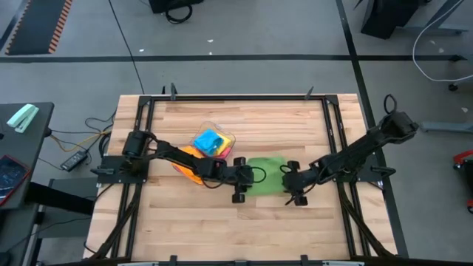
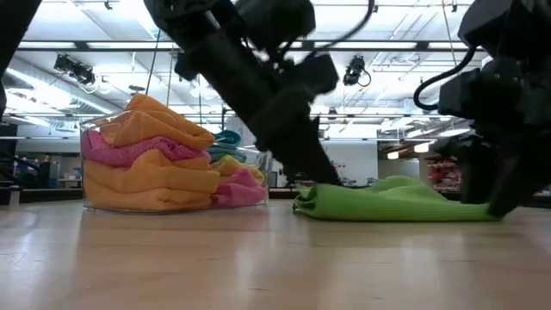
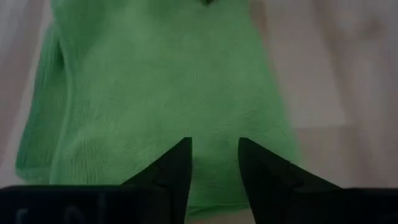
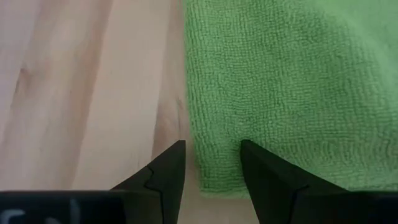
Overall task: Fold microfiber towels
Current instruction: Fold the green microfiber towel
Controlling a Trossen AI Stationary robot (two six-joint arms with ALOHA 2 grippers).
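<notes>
A green microfiber towel [image 1: 267,174] lies flat on the wooden table's middle, its left end bunched a little [image 2: 310,200]. My left gripper [image 3: 214,144] stands open, slanting down over the towel's left end. My right gripper [image 4: 212,146] is open at the towel's right end, one finger over the green cloth [image 4: 292,81] and one over bare wood. Other towels in orange, pink, blue and yellow are piled in a clear tub [image 1: 213,142] at the far left of the green one. My left gripper's fingers [image 3: 177,165] point slanting down at the towel's left end [image 3: 205,186], but I cannot tell whether they touch it. My right gripper's fingers [image 4: 261,168] straddle the towel's edge near a corner [image 4: 202,183]; whether they touch cloth or table, I cannot tell.
The tub of towels [image 2: 151,159] stands close behind my left arm. A black frame [image 1: 236,97] runs round the tabletop. Bare wood [image 1: 244,229] stretches between the green towel and the near edge.
</notes>
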